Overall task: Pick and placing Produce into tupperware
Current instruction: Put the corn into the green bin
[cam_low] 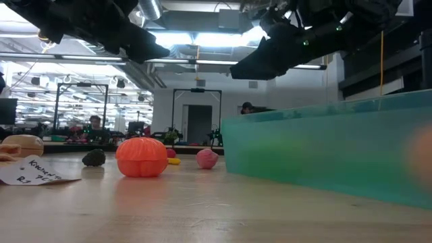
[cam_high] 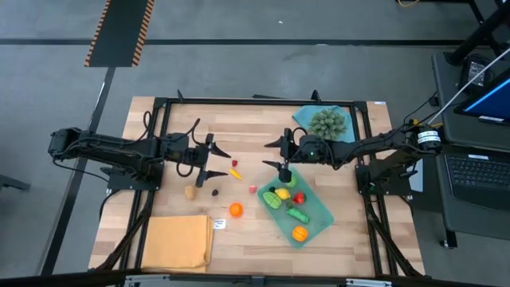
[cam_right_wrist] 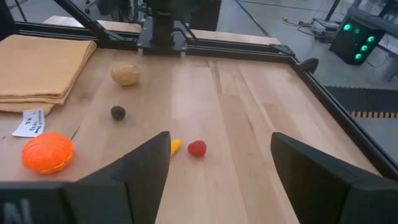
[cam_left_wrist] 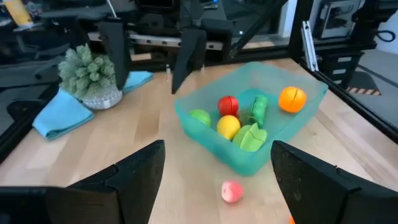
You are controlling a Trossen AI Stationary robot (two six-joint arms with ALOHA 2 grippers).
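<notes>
The teal tupperware [cam_high: 317, 209] sits right of the table's centre and holds a yellow piece [cam_high: 283, 194], a red piece [cam_high: 299, 198], three green pieces [cam_high: 272, 201] and an orange piece [cam_high: 299, 233]. Loose produce lies left of it: an orange piece [cam_high: 236, 210], a pink piece [cam_high: 253, 189], a red piece [cam_high: 235, 163], a yellow piece [cam_high: 236, 172], a dark piece [cam_high: 213, 190] and a tan piece [cam_high: 190, 191]. My left gripper [cam_high: 219, 163] hangs open above the table by the red and yellow pieces. My right gripper [cam_high: 269, 155] hangs open beyond the tupperware's far left corner.
A folded orange-yellow cloth [cam_high: 177, 241] lies at the near left with a paper label [cam_high: 219, 224] beside it. A spiky grey-green potted plant stands on a blue cloth [cam_high: 305, 117] at the far right. Black frame rails [cam_high: 255, 102] border the table.
</notes>
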